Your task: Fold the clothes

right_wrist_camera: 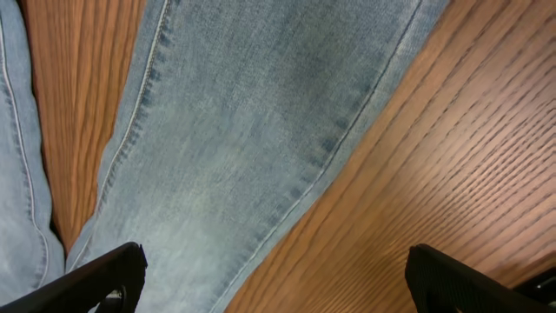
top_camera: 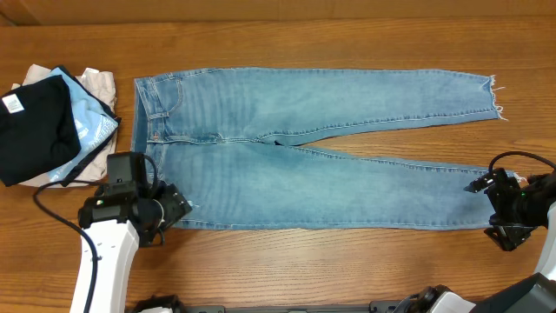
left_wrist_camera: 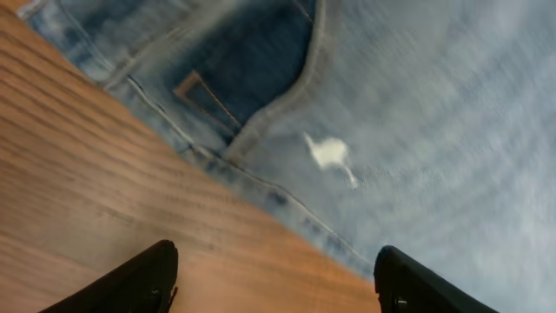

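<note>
Currently on the wooden surface (top_camera: 347, 269), four entries.

1. Jeans (top_camera: 313, 139): light-blue faded denim, spread flat at full length, both legs smooth, probably so a fold can start from an even layer. The waist corner lies just ahead of the left end effector (top_camera: 176, 209). The near leg's hem lies beneath the right end effector (top_camera: 479, 184).

2. Left end effector: fingers spread wide, grasping nothing, poised over the bare surface beside the jeans' side seam. A small white frayed spot (left_wrist_camera: 328, 152) shows in the denim just ahead.

3. Right end effector: fingers fully apart and empty, hovering above the near leg.

4. Side pile, outward of the left end effector: black garment (top_camera: 35, 130) with a white tag (top_camera: 13, 103), cyan cloth (top_camera: 91, 122), beige cloth (top_camera: 100, 83), set clear of the work.

Judgement: the two arms bracket the near edge, seemingly ready to pinch it and fold lengthwise.
</note>
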